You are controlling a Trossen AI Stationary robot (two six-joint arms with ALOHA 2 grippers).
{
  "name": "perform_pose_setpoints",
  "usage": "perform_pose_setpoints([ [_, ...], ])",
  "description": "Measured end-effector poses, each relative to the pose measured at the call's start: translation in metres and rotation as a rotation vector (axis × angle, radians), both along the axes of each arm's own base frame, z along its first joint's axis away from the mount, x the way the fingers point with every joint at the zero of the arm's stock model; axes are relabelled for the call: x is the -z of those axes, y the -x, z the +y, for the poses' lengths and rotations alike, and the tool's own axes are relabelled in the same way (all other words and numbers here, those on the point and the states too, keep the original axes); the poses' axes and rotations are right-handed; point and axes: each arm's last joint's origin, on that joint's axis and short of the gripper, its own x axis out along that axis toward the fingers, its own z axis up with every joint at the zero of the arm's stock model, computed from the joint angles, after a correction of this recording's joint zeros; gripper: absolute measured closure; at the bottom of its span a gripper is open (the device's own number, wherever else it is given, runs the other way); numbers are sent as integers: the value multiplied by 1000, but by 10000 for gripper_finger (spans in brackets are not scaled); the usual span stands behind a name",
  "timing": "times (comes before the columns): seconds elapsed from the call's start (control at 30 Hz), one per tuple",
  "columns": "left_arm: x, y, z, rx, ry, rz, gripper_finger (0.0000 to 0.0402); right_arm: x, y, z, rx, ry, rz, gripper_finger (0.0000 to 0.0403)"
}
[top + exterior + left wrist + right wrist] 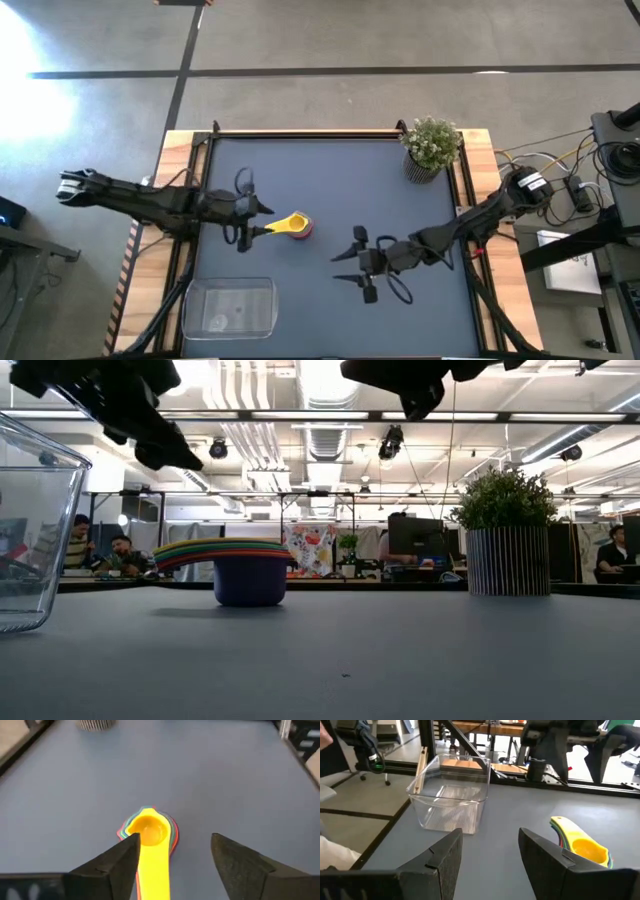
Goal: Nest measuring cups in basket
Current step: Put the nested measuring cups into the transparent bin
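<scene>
The measuring cups (292, 226) stand nested in one stack on the table's middle, yellow on top and dark blue at the bottom (250, 578). Their handles point toward the table's left. My left gripper (258, 218) is open and hovers above the handles; in the left wrist view (175, 855) the yellow handle (152, 870) shows between its fingers. The low view shows it (160, 445) clear above the stack. My right gripper (340, 268) is open and empty, right of the stack and above the table. The clear basket (230, 307) stands at the near left, with no cup in it.
A potted plant (432, 148) stands at the table's far right corner. Open table lies between the stack and the basket (452, 800). Wooden table edges and dark frame rails run along the left and right sides. People sit in the room beyond the table.
</scene>
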Motion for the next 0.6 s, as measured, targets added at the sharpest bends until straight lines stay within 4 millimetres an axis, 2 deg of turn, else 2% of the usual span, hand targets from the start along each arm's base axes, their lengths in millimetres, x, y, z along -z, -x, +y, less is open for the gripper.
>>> perform_pose_setpoints([
  [0.27,32,-20,-1,-30,-43,195,130,-4,5,14,-59,26,-48,220],
  [0.6,61,-40,4,-65,-62,361,122,-5,6,16,-65,37,-55,221],
])
